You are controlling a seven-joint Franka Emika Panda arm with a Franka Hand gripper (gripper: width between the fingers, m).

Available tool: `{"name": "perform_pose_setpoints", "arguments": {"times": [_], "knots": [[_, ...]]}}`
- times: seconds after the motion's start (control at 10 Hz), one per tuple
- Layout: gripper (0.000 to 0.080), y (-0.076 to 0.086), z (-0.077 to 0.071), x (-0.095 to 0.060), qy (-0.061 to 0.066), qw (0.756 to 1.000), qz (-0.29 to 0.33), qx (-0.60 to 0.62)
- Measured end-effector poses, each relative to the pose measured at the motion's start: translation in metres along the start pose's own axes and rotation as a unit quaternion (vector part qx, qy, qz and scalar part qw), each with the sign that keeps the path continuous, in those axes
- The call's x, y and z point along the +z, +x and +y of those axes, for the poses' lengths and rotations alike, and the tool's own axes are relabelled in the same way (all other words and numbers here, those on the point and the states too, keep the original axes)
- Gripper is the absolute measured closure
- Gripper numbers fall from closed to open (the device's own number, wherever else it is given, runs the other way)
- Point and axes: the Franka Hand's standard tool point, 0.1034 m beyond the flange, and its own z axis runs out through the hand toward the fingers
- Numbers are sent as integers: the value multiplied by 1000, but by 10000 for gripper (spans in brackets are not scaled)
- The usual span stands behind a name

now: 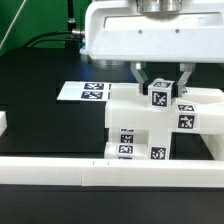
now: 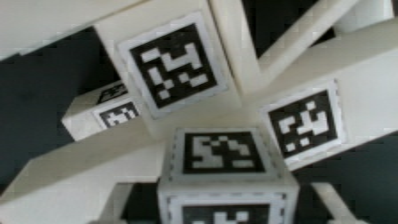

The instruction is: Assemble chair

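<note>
The partly joined chair (image 1: 140, 128) stands at the middle right of the exterior view, glossy white chunky pieces bearing several tags. My gripper (image 1: 161, 88) comes down from above, its fingers on either side of a small tagged cube (image 1: 161, 96) at the top of the chair pieces, and it looks shut on the cube. In the wrist view the cube (image 2: 224, 165) sits between my fingers (image 2: 125, 200). Beyond it lie an X-braced frame (image 2: 285, 55) and tagged blocks (image 2: 169, 65). Where the cube meets the chair is hidden.
The marker board (image 1: 85, 92) lies flat on the black table behind the chair toward the exterior view's left. A long plain white rail (image 1: 60, 172) runs along the front. A small white piece (image 1: 3, 122) shows at the left edge.
</note>
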Motion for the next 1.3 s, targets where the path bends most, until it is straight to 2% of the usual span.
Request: {"name": "perform_pose_setpoints", "arguments": {"times": [0.2,0.5,0.6,0.7,0.8,0.9,1.0,1.3], "knots": [[515,-2,-2,0,4,991,-7,130],[515,-2,-3,0,6,989,-8,144],[325,-2,-3,0,6,992,-8,126],[325,-3,-5,-1,4,995,-7,97],[194,-5,-10,-1,3,998,-5,58],[160,-4,-8,-1,3,1000,-5,29],[160,-4,-7,-1,3,1000,-5,-8],[150,-6,-5,0,-12,981,-7,-192]]}}
